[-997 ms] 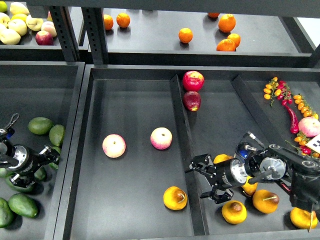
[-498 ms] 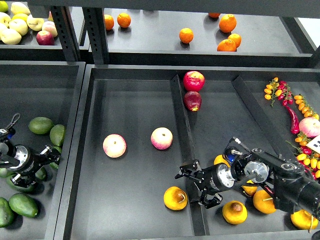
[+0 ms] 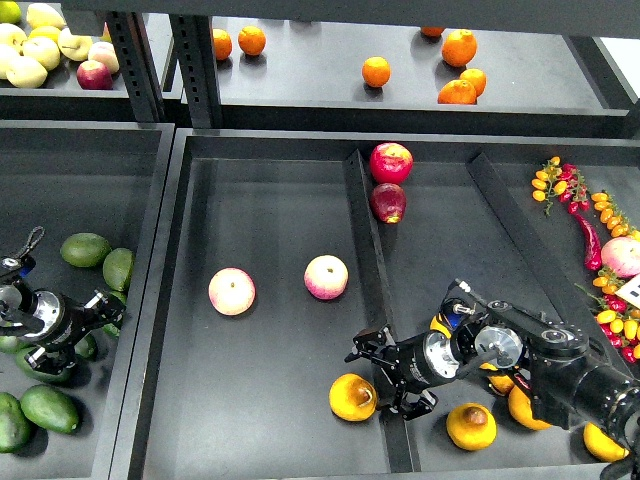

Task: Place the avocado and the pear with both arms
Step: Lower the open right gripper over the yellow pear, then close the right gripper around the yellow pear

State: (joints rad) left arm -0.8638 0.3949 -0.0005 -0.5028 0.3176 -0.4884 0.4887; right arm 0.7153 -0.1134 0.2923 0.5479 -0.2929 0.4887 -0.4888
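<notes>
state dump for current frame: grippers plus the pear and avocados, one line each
right gripper: open, empty, fingers beside the pear, over the divider
left gripper: open, among the avocados
pear: lying on the middle bin floor, not gripped
avocados: loose in the left bin
two peaches: resting apart on the middle bin floor

The left gripper (image 3: 100, 312) is seen dark against the avocados (image 3: 84, 249), but its fingers can be told apart, and its arm runs off the left edge. Behind the right arm (image 3: 560, 365) several pears (image 3: 471, 425) are partly hidden (one at the lower right corner is partly covered by the arm). The top shelf's oranges (image 3: 458, 47) are clipped by a shelf bar.
</notes>
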